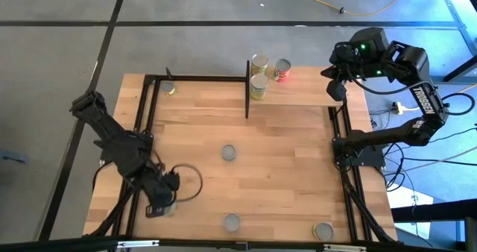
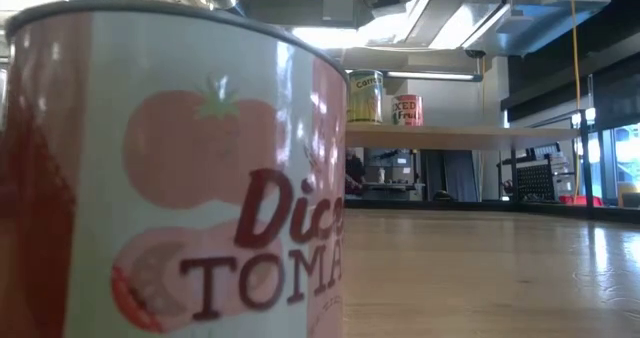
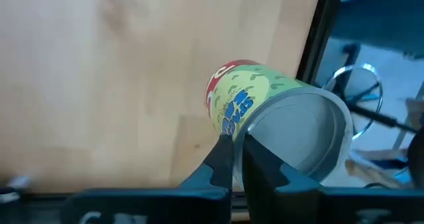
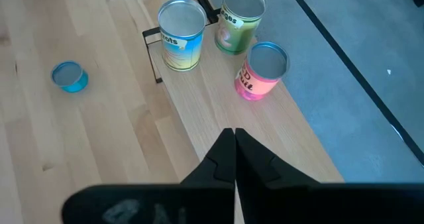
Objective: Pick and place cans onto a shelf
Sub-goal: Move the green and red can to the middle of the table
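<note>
Looking down, the left hand sits at the near-left corner of the table holding a can there, while the right hand hovers beside the shelf carrying three cans. Level across, a tomato tin fills the foreground, glossy paper label. Left wrist: fingers pinched together against a tipped yellow-green can; they hold it by its rim, lifted off the table. Right wrist: fingers clenched, empty, over pale wood.

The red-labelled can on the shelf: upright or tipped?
Upright: the red-labelled can stands on the shelf, its round grey top facing up, in both the right wrist and high views.
</note>
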Controlling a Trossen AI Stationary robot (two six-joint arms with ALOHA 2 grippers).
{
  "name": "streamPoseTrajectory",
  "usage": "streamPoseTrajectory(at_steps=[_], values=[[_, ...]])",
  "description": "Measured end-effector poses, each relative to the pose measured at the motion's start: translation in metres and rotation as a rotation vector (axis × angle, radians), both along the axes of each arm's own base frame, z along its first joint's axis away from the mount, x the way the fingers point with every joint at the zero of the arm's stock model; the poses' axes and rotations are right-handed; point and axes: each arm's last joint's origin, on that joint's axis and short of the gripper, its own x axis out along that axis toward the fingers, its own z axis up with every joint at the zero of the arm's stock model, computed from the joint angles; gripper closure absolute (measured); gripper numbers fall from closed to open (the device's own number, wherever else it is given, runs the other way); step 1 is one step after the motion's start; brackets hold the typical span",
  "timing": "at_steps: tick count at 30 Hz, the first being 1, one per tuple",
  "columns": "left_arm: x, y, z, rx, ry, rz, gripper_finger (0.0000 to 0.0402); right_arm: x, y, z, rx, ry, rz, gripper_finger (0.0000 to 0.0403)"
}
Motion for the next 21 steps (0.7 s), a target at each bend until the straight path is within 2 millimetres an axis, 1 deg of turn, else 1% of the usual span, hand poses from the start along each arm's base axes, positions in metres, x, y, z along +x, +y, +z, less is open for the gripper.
streamPoseTrajectory(at_steps=[5,8,11,14,16,18,21], values=[[0.022,0.037,0.045,0.037,-0.043,0.103,0.0395,0.0,0.0,0.0,0.002,-0.001,-0.001,0.0402],[0.035,0.062,0.067,0.104,-0.15,0.218,0.0395,0.0,0.0,0.0,0.003,0.001,-0.002,0.0402],[0.045,0.086,0.087,0.206,-0.278,0.33,0.0395,0.0,0.0,0.0,0.003,0.001,-0.001,0.0402],[0.06,0.105,0.095,0.26,-0.35,0.408,0.0395,0.0,0.0,0.0,0.002,0.002,0.0,0.0402],[0.074,0.115,0.095,0.261,-0.383,0.433,0.0395,0.0,0.0,0.0,0.002,0.002,0.0,0.0402],[0.09,0.123,0.094,0.238,-0.42,0.428,0.0395,0.0,0.0,0.0,0.002,0.003,0.001,0.0402],[0.119,0.133,0.085,0.218,-0.451,0.379,0.0395,0.0,0.0,0.0,0.002,0.003,0.001,0.0402]])
